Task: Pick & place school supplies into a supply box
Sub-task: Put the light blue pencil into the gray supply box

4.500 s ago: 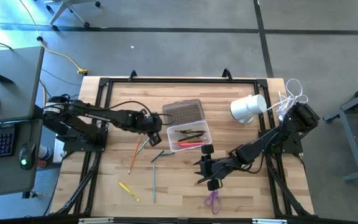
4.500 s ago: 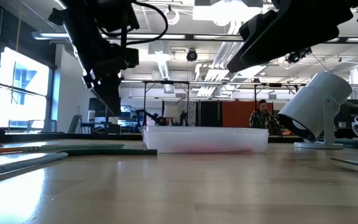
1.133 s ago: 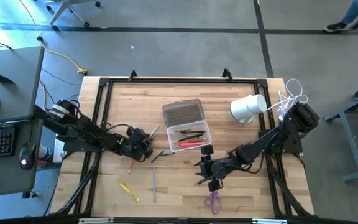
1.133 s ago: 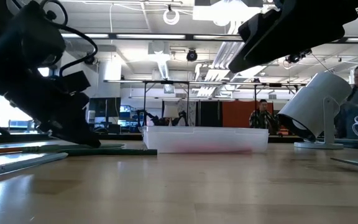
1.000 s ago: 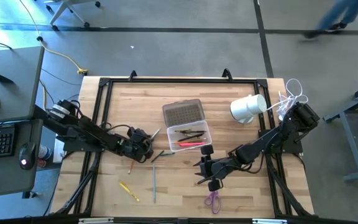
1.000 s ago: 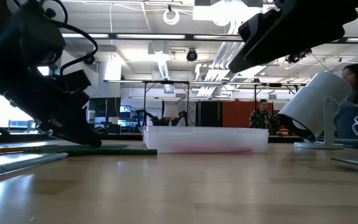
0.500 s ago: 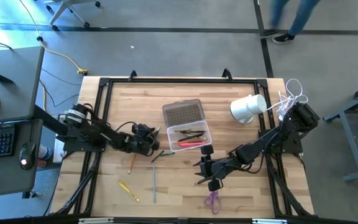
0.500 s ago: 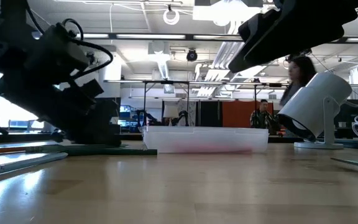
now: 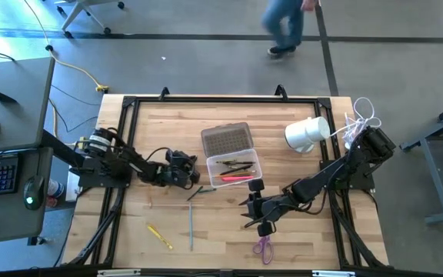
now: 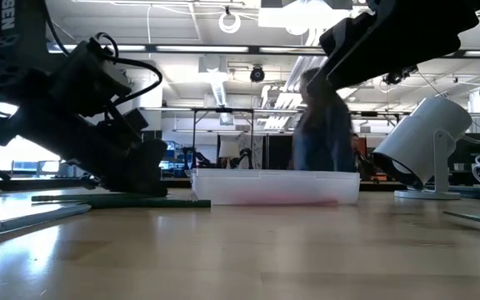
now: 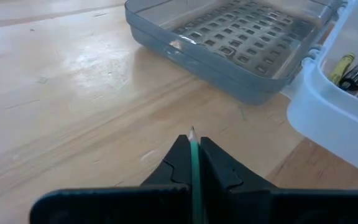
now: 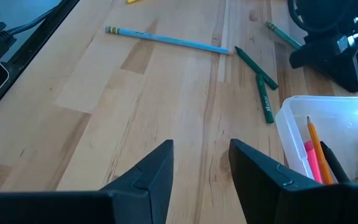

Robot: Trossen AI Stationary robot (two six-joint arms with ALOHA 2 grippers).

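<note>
The supply box (image 9: 234, 168) is a clear tray holding orange, pink and dark pens, with its greyish textured lid (image 9: 226, 139) lying open on the far side. My left gripper (image 9: 188, 176) is low, just left of the tray, shut on a green pencil (image 11: 194, 163). My right gripper (image 9: 253, 208) hovers open on the near side of the tray. On the table lie a blue pencil (image 9: 191, 227), a yellow one (image 9: 158, 235), green ones (image 9: 201, 191) and purple-handled scissors (image 9: 263, 248). My left gripper pinches the green pencil between its two fingers (image 11: 178, 163). The pencil lies along the fingers, and its sharpened tip (image 11: 192, 132) sticks out just past the fingertips toward the lid. The back end of the pencil sticks out behind the gripper.
A white cylindrical object (image 9: 306, 133) lies on its side right of the lid, with a white cable bundle (image 9: 362, 115) at the far right corner. A black frame (image 9: 206, 98) borders the table. A person walks across the floor (image 9: 283, 27) beyond the far edge.
My left gripper has moved down to the table by the tray's left wall and taken hold of the green pencil. My right arm has kept still. A person has walked leftward behind the table.
</note>
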